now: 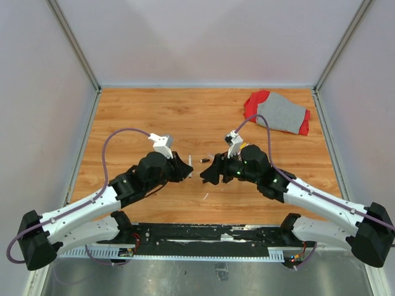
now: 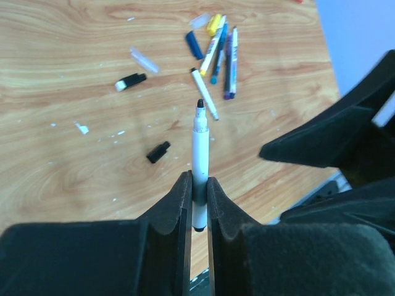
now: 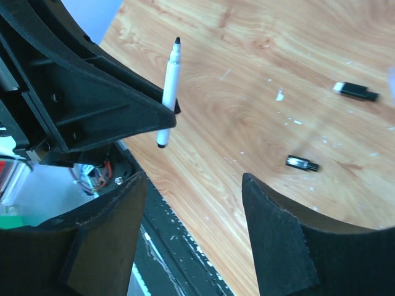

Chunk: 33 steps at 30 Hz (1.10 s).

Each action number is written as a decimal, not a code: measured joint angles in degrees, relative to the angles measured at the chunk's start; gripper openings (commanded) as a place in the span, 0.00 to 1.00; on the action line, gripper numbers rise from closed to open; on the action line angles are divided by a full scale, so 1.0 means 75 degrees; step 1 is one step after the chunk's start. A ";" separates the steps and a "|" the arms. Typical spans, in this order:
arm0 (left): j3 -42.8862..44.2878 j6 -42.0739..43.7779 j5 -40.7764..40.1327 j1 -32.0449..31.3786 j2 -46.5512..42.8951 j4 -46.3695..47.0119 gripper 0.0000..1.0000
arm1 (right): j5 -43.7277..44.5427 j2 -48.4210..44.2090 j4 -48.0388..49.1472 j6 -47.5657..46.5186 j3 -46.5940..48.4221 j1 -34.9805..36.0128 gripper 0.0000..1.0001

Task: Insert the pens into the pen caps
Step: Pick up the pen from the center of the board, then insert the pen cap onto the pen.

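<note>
My left gripper (image 2: pixel 197 185) is shut on a white pen (image 2: pixel 199 145) with a black tip, held level above the table; the same pen (image 3: pixel 168 92) shows in the right wrist view. My right gripper (image 3: pixel 194 185) faces it, open, with nothing between its fingers (image 3: pixel 278 228). A black pen cap (image 2: pixel 158 152) lies on the wood below the pen. A black-and-white cap (image 2: pixel 131 81) and a blue cap (image 2: pixel 194 44) lie farther off. Several pens (image 2: pixel 221 52) lie in a bunch, one white pen (image 2: pixel 204 94) apart from them. From above, the left gripper (image 1: pixel 185 168) and the right gripper (image 1: pixel 210 172) nearly meet.
A red and grey cloth (image 1: pixel 278 113) lies at the back right of the wooden table (image 1: pixel 185 117). A small white scrap (image 2: pixel 81 127) and a clear cap (image 2: pixel 144 60) lie near the caps. Grey walls enclose three sides; the black base rail (image 1: pixel 203 237) runs along the near edge.
</note>
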 measured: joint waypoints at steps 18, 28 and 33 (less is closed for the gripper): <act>0.1673 0.1358 -0.0204 0.0458 0.1539 -0.2632 0.00 | 0.2719 -0.1137 -0.2605 -0.1233 -0.0335 -0.0003 0.75; 0.1673 0.2107 -0.0440 0.0705 0.0688 -0.2722 0.00 | 0.3080 -0.0985 -0.3745 -0.2130 -0.0216 -0.0061 0.77; 0.1760 0.2419 -0.0455 0.0717 0.0466 -0.3127 0.01 | 0.3002 -0.0402 -0.4164 -0.2547 0.0312 -0.0259 0.77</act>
